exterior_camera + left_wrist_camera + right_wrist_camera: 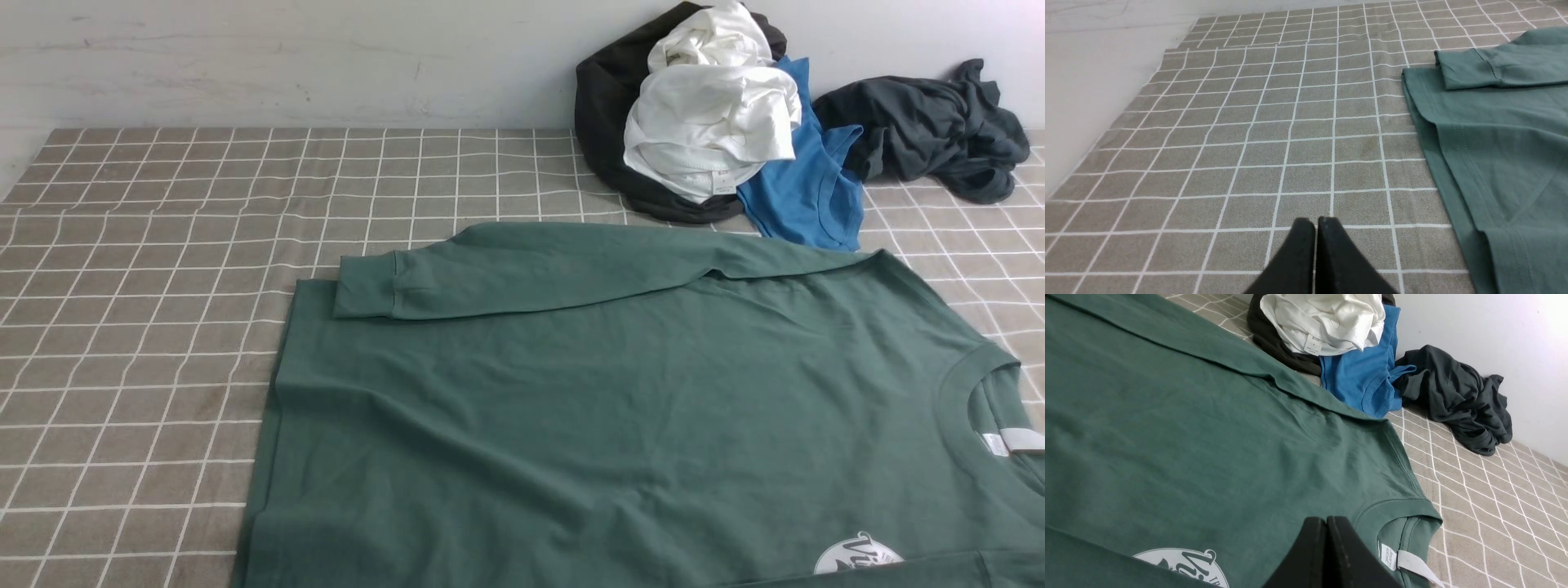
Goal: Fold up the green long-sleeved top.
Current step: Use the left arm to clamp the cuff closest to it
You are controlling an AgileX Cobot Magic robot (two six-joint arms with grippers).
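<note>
Left pincer [1315,223]: closed tight, empty, over the checked cloth [147,327] beside the top's hem.
Green long-sleeved top [612,408]: spread flat mid-table, far sleeve [531,269] laid across the body, collar [959,384] to the right.
Right pincer [1327,521]: closed, empty, above the chest by the collar.
Doing it well: I'd open both first, pinch the hem's layers, then carry low towards the collar so the sleeve stays put.

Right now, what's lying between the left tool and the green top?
Only bare checked tablecloth. The left wrist view shows that stretch between the shut left tool and the green top.
</note>
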